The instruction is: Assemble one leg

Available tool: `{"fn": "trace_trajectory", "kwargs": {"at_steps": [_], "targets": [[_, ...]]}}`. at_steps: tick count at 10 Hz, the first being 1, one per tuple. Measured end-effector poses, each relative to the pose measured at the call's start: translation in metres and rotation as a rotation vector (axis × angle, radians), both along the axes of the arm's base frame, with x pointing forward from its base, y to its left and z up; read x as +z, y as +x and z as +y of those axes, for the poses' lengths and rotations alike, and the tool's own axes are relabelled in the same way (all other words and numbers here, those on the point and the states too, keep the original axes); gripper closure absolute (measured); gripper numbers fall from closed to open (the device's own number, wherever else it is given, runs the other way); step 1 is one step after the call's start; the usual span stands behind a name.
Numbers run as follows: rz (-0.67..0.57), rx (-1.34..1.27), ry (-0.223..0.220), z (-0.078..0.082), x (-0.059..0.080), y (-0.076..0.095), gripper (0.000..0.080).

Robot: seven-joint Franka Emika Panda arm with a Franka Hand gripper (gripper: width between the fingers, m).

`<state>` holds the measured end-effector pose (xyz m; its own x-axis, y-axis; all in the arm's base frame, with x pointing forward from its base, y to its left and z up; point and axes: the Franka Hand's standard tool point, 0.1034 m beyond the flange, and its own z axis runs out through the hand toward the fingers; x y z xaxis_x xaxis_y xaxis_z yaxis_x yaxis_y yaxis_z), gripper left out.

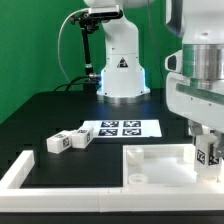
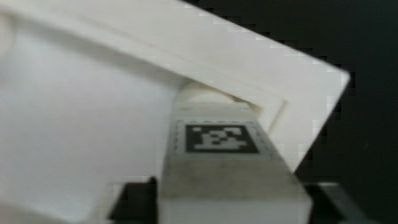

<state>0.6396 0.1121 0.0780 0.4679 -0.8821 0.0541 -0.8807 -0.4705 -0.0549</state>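
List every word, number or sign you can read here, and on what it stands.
Readable words or numbers: none.
Robot base: a black triangle sign, too small to read.
Marker board: square tags, patterns only.
Leg in the tool: tags, pattern only.
Loose legs: tags, pattern only.

The exterior view sits low at the edge of the black worktop (image 1: pixel 40 115), facing across it to the white arm base (image 1: pixel 122 62) and green backdrop behind. The wrist view looks along the tool (image 2: pixel 217 200) from very close. Both share the tagged white plastic rectangular post (image 1: pixel 208 152) (image 2: pixel 221 150) and the large flat white square panel (image 1: pixel 150 165) (image 2: pixel 107 110).
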Motion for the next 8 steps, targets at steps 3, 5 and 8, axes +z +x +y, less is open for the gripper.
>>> {"fn": "trace_trajectory", "kwargs": {"at_steps": [3, 5, 8], "targets": [[0.038, 0.480, -0.047, -0.0004, 0.0044, 0.0033, 0.0178], [0.044, 0.663, -0.061, -0.0017, 0.0044, 0.0035, 0.0158], [0.066, 1.162, -0.104, -0.0005, 0.0056, 0.0013, 0.0150]]}}
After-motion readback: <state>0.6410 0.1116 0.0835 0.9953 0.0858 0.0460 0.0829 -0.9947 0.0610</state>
